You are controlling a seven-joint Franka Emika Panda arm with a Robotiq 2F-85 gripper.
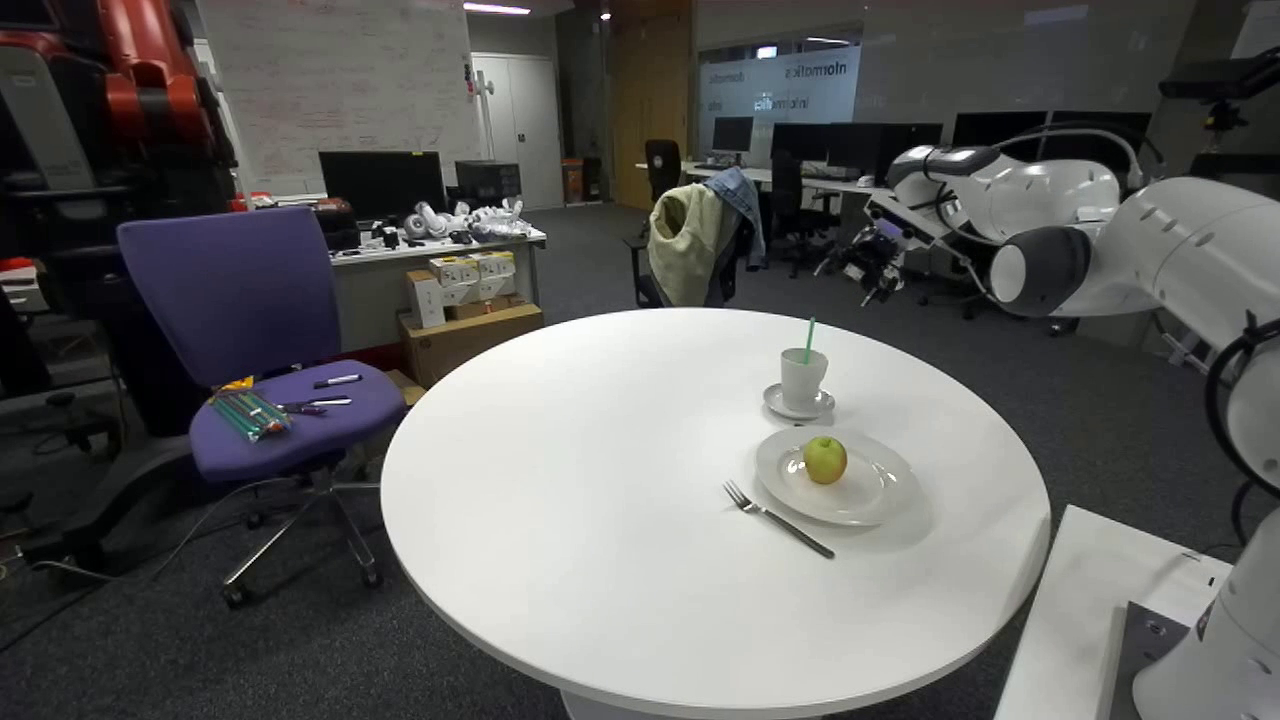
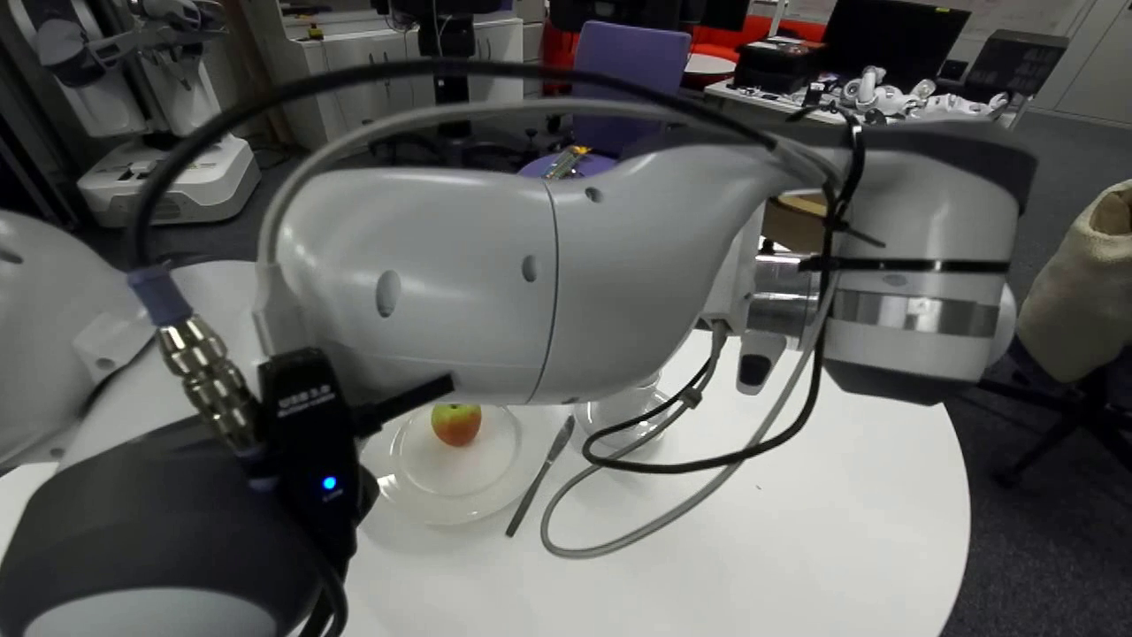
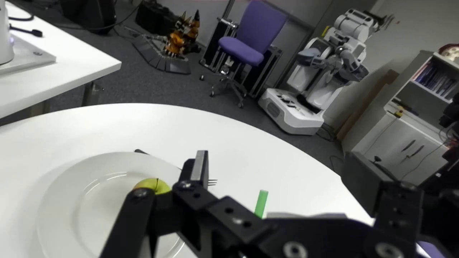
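While looking across a smooth, round, white table (image 1: 580,500), can see a glossy, wide-rimmed plate (image 1: 876,486); a black, angular gripper (image 3: 281,175), spread wide and empty; a tapered cup (image 1: 803,382); a yellow-green, red-flushed apple (image 1: 825,462) on the plate; a slim, green, near-upright straw (image 1: 809,341) in the cup.

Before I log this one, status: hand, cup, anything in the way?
Hand open, holding nothing. Cup upright on saucer, apart from hand. Green straw sticks up from cup, possible snag.
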